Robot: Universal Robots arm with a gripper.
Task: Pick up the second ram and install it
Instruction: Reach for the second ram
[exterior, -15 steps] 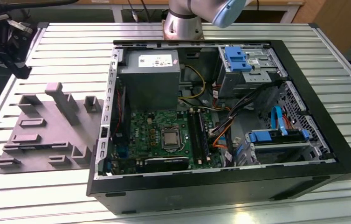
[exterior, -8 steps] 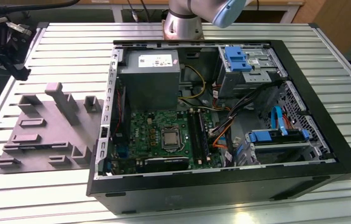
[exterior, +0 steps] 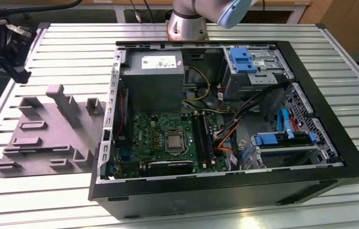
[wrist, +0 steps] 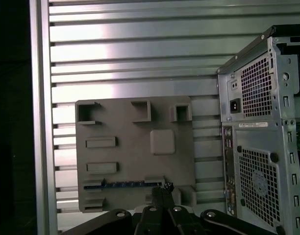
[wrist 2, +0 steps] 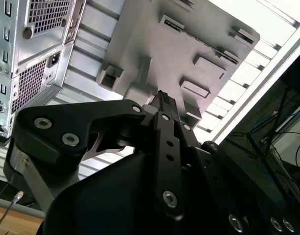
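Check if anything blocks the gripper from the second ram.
Nothing visible does. In the first wrist view the second ram sits in a slot of the grey tray, uncovered, and the gripper hangs over the tray near one end of it, with only open air between.

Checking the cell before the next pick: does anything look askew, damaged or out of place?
Nothing stands out. The grey tray lies flat on the slatted table beside the open computer case, and the ram stick sits straight in its tray slot, with the gripper close by one end.
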